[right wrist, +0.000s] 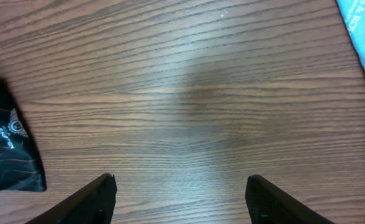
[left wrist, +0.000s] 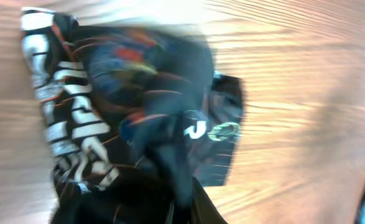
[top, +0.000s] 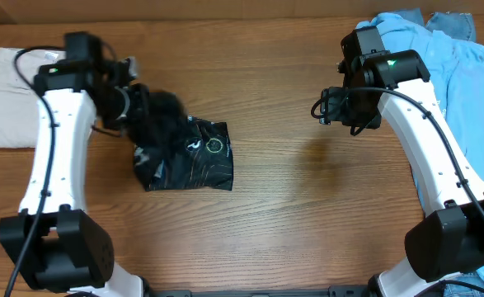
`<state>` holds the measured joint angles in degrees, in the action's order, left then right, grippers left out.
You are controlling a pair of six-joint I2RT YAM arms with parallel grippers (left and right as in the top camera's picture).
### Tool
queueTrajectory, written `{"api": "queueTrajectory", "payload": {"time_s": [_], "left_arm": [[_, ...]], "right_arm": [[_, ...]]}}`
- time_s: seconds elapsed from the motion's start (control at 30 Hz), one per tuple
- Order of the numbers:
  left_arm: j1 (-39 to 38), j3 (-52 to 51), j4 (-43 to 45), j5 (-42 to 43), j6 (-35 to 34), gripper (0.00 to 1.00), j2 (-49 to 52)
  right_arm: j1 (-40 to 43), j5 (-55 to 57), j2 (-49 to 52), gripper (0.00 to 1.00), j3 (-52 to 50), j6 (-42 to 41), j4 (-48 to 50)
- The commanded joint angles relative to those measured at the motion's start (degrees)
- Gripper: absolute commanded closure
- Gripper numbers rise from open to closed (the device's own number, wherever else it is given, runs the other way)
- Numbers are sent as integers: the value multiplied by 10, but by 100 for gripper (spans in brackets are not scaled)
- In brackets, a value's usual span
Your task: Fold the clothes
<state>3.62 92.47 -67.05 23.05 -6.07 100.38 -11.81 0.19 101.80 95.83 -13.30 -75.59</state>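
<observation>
We are gripping the black shirt (top: pixel 194 158) with our left pincer (top: pixel 147 107), which is clenching its bunched far-left end. The shirt is lying left of centre on the counter (top: pixel 307 214), its long axis running diagonally toward the near middle. Our right pincer (right wrist: pixel 181 190) is hovering released, well apart.
</observation>
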Motion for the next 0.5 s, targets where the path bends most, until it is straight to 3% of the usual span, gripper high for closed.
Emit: {"api": "queueTrajectory", "payload": {"time_s": [0.0, 0.17, 0.47], "left_arm": [[-49, 16, 10, 28, -18, 92, -14], [-111, 14, 12, -79, -54, 90, -10], [-143, 14, 12, -115, -64, 87, -3]], "right_arm": [[-1, -5, -1, 30, 6, -3, 3], [-1, -5, -1, 29, 6, -3, 2], [-1, -5, -1, 29, 6, -2, 3]]}}
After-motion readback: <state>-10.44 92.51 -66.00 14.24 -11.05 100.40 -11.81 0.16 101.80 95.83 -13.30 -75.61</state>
